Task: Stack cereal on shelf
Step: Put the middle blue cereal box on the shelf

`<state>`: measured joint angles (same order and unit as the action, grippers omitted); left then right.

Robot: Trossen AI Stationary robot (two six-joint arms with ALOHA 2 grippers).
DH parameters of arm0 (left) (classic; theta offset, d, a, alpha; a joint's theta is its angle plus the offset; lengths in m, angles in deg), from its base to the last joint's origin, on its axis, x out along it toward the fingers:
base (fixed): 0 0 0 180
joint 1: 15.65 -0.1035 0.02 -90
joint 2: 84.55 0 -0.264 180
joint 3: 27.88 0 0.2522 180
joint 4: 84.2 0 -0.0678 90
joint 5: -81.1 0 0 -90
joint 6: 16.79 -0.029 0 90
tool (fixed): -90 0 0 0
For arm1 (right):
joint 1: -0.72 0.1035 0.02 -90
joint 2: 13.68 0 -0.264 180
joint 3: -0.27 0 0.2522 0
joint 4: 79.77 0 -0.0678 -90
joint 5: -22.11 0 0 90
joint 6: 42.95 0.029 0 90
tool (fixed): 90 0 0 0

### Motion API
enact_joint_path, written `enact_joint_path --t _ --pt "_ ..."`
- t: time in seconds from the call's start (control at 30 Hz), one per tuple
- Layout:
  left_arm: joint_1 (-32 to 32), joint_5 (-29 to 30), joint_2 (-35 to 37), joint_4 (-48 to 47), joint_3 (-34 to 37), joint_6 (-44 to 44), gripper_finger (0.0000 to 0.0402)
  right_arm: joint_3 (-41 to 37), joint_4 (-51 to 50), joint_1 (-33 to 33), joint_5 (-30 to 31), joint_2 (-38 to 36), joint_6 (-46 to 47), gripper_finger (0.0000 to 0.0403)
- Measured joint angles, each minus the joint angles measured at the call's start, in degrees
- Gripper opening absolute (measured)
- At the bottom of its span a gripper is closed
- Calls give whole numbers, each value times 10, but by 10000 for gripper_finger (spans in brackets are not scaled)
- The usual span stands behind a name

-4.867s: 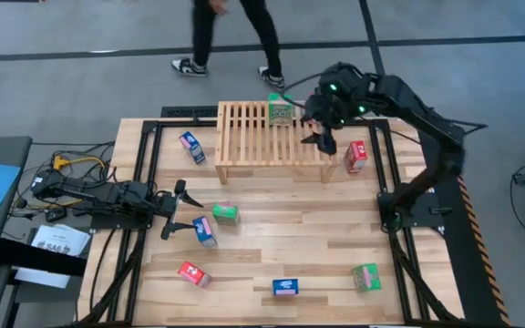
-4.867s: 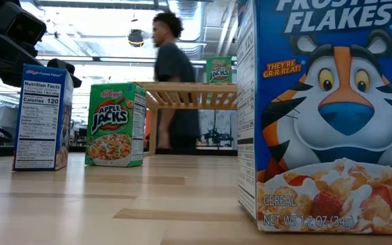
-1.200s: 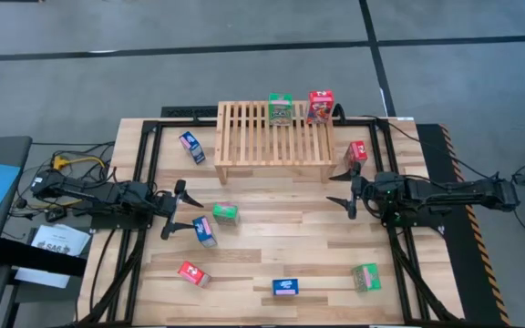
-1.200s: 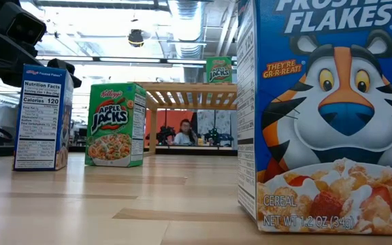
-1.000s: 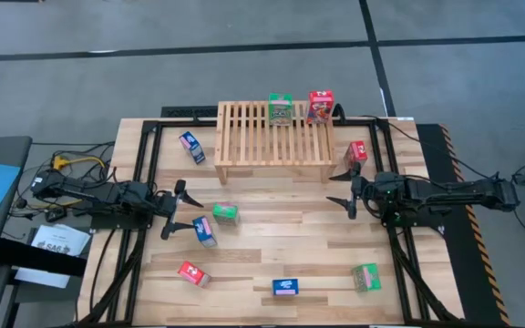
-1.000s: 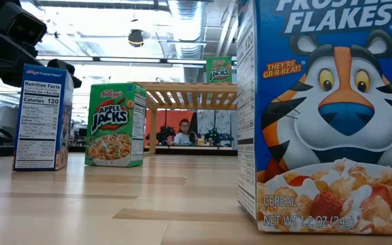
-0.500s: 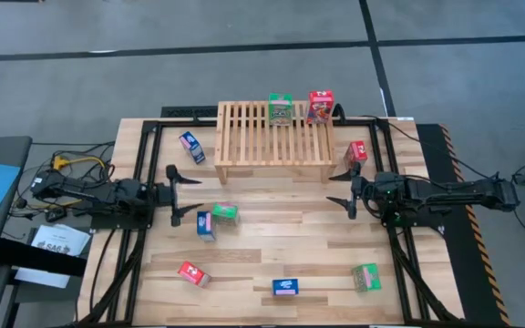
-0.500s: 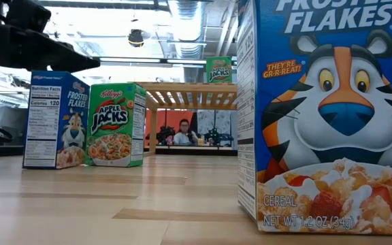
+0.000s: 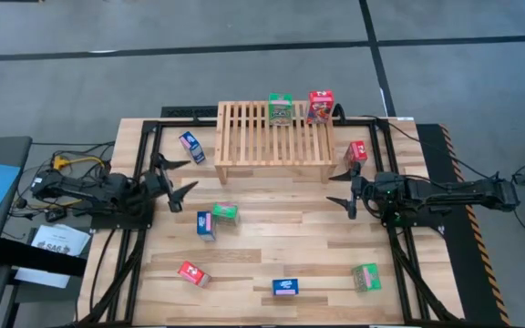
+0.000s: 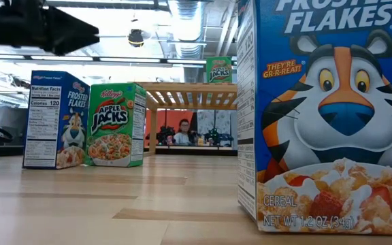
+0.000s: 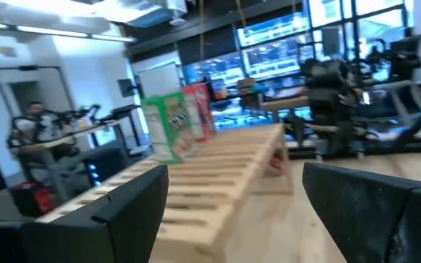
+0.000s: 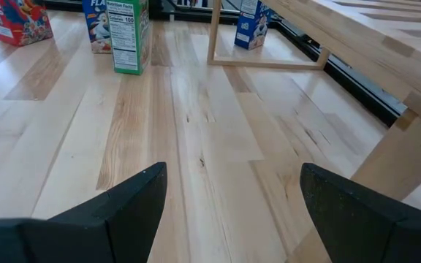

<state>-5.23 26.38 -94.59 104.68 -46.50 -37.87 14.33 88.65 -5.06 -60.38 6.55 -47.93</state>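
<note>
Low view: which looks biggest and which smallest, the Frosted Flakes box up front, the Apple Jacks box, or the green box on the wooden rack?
1. Frosted Flakes box
2. Apple Jacks box
3. Green box on the rack

Nearness to the camera causes this; true sizes cannot be ranked from here.

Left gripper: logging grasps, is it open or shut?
Open. The left gripper has its fingers spread wide, nothing between them.

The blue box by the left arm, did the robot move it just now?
Yes. The left gripper nudged the blue box toward the green box and pulled back, open. Earlier the right gripper added the red box to the shelf and withdrew. The other boxes stayed put.
</note>
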Motion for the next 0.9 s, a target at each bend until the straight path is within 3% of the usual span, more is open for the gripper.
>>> enact_joint_path --t 0.33,0.47,0.57,0.73,0.9 --pt "0 122 -36 -157 -138 -48 307 0 0 0 0 0 0 338" --pt "0 127 -69 -225 -182 -21 307 0 0 0 0 0 0 338" --pt "0 131 -97 -257 -210 47 307 0 0 0 0 0 0 338" --pt "0 193 -148 -264 -242 275 307 0 0 0 0 0 0 338" --pt "0 183 -195 -312 -284 378 307 0 0 0 0 0 0 338"
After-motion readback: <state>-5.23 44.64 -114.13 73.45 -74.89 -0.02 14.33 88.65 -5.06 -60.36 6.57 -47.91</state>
